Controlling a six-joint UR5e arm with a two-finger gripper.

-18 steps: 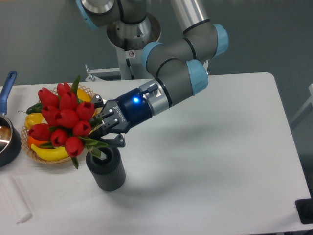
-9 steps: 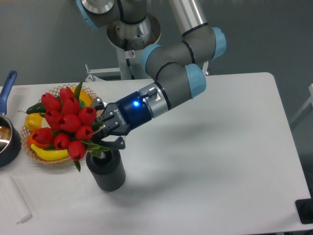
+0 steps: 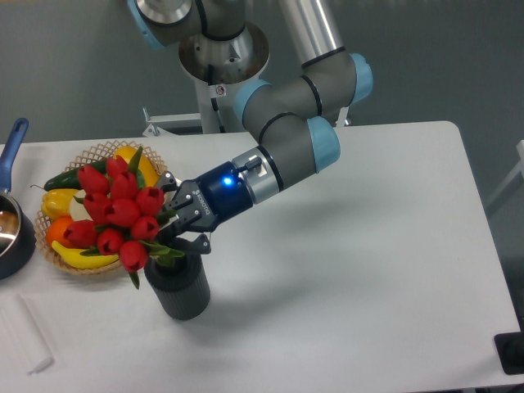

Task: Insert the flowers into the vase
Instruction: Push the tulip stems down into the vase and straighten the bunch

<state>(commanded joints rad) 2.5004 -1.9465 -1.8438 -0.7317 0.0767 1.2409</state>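
Note:
A bunch of red tulip flowers [image 3: 115, 211] with green leaves leans to the left, its stems at the mouth of the dark grey ribbed vase [image 3: 179, 288]. My gripper [image 3: 173, 232] is shut on the flower stems just above the vase's rim, reaching in from the right. The vase stands upright on the white table. The stem ends are hidden by the fingers and the leaves, so I cannot tell how deep they reach into the vase.
A wicker basket [image 3: 57, 250] with yellow, green and orange fruit and vegetables sits behind the flowers at the left. A dark pot with a blue handle [image 3: 11, 147] is at the left edge. A white flat piece [image 3: 24, 332] lies front left.
The bunch has moved down and a little right, and has tilted more upright, bringing its stems down to the vase mouth. The gripper followed, still shut on the stems.

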